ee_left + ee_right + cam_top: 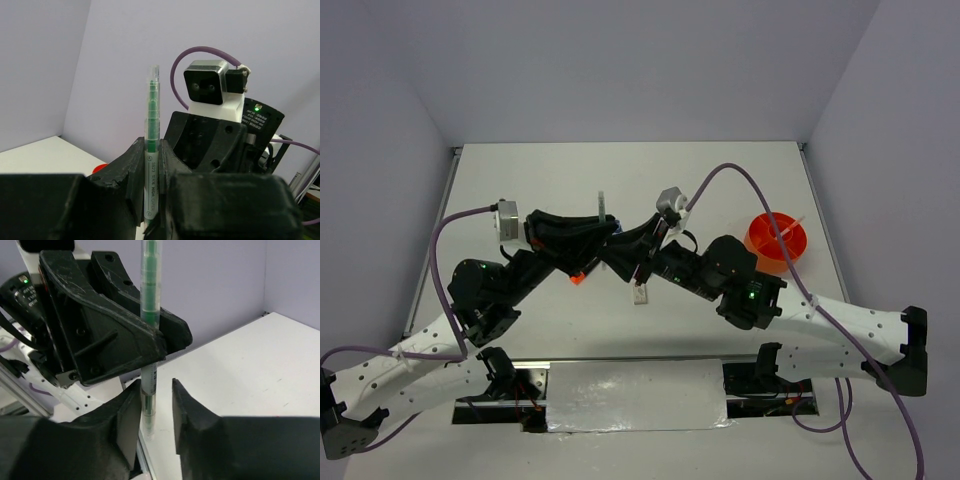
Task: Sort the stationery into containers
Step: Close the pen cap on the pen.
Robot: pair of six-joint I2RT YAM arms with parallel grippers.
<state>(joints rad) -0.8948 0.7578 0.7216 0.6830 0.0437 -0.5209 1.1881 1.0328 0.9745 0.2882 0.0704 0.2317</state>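
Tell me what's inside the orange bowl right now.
In the orange bowl, one thin pale stick, probably a pen, leans toward the far-right rim. The purple cable crosses over the bowl, so whatever lies beneath that strip is hidden.

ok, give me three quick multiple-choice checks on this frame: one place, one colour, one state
1. Where on the table does the orange bowl sit?
A) right side, by the right arm
B) left edge
C) between the arm bases

2. What colour shows inside the highlighter?
A) pink
B) green
C) blue

3. What clamps the highlighter?
A) the right gripper alone
B) nothing, it lies flat on the table
C) the left gripper

Answers:
1 A: the top view shows it to the right of where the grippers meet.
2 B: green shows through the clear barrel in both wrist views.
3 C: the left gripper presses on it from both sides, while the right gripper stands open around its lower end, with a gap on one side.
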